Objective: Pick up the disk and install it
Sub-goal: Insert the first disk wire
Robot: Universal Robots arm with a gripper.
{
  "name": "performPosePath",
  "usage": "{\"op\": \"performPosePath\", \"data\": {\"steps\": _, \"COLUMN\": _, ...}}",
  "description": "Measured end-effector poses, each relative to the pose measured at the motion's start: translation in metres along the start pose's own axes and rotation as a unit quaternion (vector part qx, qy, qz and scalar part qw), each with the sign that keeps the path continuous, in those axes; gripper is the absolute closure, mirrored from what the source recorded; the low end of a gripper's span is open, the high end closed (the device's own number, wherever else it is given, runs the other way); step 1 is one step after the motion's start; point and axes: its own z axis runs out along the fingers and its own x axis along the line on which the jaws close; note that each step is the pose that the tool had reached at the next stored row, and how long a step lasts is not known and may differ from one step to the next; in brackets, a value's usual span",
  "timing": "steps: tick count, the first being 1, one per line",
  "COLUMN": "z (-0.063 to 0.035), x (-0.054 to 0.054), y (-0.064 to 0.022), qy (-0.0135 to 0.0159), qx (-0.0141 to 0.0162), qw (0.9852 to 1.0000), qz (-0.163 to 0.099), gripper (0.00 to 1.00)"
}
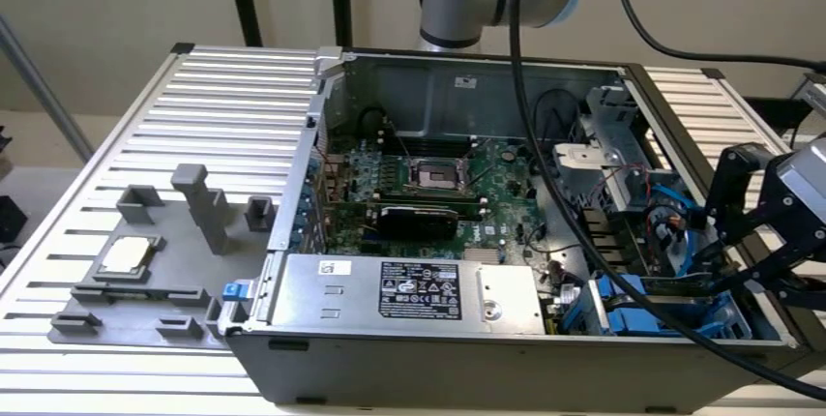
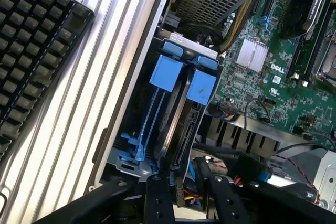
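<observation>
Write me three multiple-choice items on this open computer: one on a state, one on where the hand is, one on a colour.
1. The computer case is: A closed; B open, with the motherboard showing; C upside down.
2. The hand is: A at the drive cage; B at the motherboard's middle; C outside the case.
3. The cage's pull tabs are: A red; B yellow; C blue.
Key: 1 B, the motherboard lies bare to the exterior view; 2 A, the wrist view looks straight along the cage; 3 C, both tabs are blue.
</observation>
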Motion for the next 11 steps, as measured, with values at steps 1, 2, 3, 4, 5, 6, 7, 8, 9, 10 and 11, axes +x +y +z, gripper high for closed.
{"op": "performPosePath", "data": {"steps": 1, "z": 0.0, "x": 0.0, "y": -0.0001, "qy": -0.0002, "qx": -0.0003, "qw": 1.0, "qz": -0.003, "gripper": 0.67}}
{"op": "performPosePath", "data": {"steps": 2, "z": 0.0, "x": 0.0001, "y": -0.0002, "qy": -0.0004, "qx": -0.0007, "qw": 1.0, "qz": -0.005, "gripper": 0.67}}
{"op": "performPosePath", "data": {"steps": 3, "z": 0.0, "x": 0.0002, "y": -0.0002, "qy": -0.0005, "qx": -0.001, "qw": 1.0, "qz": -0.008, "gripper": 0.69}}
{"op": "performPosePath", "data": {"steps": 4, "z": 0.0, "x": 0.0003, "y": -0.0003, "qy": -0.0005, "qx": -0.0014, "qw": 0.9999, "qz": -0.01, "gripper": 0.69}}
{"op": "performPosePath", "data": {"steps": 5, "z": -0.0001, "x": 0.0004, "y": -0.0004, "qy": -0.0005, "qx": -0.0017, "qw": 0.9999, "qz": -0.013, "gripper": 0.76}}
{"op": "performPosePath", "data": {"steps": 6, "z": -0.0001, "x": 0.0005, "y": -0.0004, "qy": -0.0005, "qx": -0.002, "qw": 0.9999, "qz": -0.015, "gripper": 0.76}}
{"op": "performPosePath", "data": {"steps": 7, "z": -0.0001, "x": 0.0005, "y": -0.0004, "qy": -0.0005, "qx": -0.0022, "qw": 0.9999, "qz": -0.016, "gripper": 0.76}}
{"op": "performPosePath", "data": {"steps": 8, "z": -0.0001, "x": 0.0005, "y": -0.0004, "qy": -0.0005, "qx": -0.0023, "qw": 0.9999, "qz": -0.017, "gripper": 0.76}}
{"op": "performPosePath", "data": {"steps": 9, "z": -0.0001, "x": 0.0005, "y": -0.0004, "qy": -0.0004, "qx": -0.0021, "qw": 0.9999, "qz": -0.017, "gripper": 0.79}}
{"op": "performPosePath", "data": {"steps": 10, "z": -0.0001, "x": 0.0005, "y": -0.0005, "qy": -0.0002, "qx": -0.0017, "qw": 0.9999, "qz": -0.017, "gripper": 0.79}}
{"op": "performPosePath", "data": {"steps": 11, "z": 0.0, "x": 0.0006, "y": -0.0005, "qy": -0.0001, "qx": -0.0011, "qw": 0.9998, "qz": -0.017, "gripper": 0.84}}
